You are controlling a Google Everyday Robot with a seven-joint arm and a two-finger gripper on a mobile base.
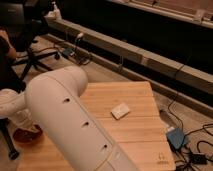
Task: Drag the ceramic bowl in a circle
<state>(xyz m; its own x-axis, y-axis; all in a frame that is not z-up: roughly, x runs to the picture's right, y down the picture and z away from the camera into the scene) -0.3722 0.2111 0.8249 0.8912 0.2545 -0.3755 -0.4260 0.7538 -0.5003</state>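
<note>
Orange-red ceramic bowl (26, 134) (partly hidden), at wooden table's (135, 130) left edge, gripper over it

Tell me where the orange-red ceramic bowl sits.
The glossy orange-red ceramic bowl sits at the camera view's lower left, by the wooden table's left edge, with the shut pincer over it.

One high view looks down past the arm (75, 120) onto the table (140, 135).

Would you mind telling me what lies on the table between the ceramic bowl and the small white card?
In the camera view, the robot's big white arm crosses between the ceramic bowl and the white card, hiding that stretch of table. The pincer is at the bowl.
</note>
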